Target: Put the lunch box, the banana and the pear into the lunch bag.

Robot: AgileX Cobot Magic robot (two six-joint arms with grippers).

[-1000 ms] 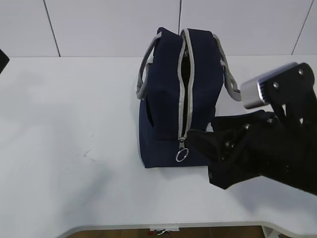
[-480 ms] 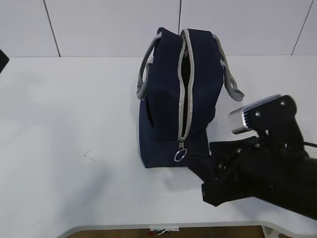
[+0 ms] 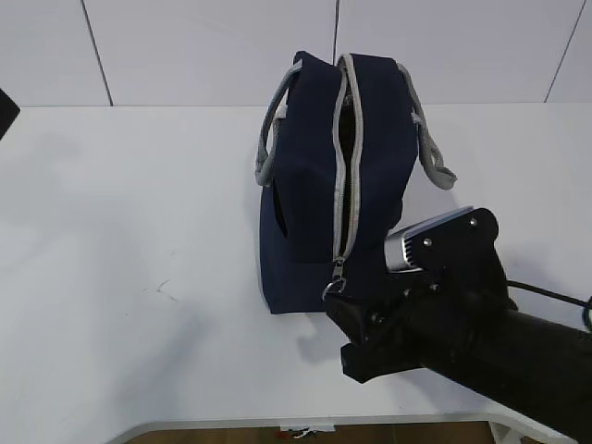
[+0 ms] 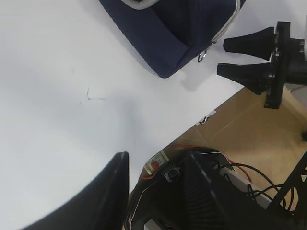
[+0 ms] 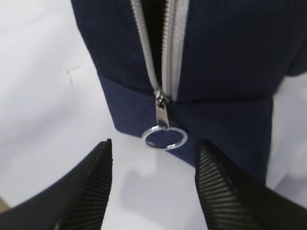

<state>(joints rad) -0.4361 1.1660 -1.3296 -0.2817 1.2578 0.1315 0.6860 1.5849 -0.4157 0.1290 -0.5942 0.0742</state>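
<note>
Exterior view: the lunch bag (image 3: 335,176) stands at frame centre on the white table (image 3: 120,240), its zipper (image 3: 343,166) parted. No lunch box, banana or pear shows outside it; whether they are inside cannot be told. The right gripper (image 3: 344,326) reaches in from lower right, low beside the ring pull (image 3: 334,285).

Left wrist view: the left gripper (image 4: 158,177), jaws apart and empty, sits at the bottom, far from the bag.

Right wrist view: the right jaws stand apart below the ring pull, 1 on each side, not touching it.
</note>
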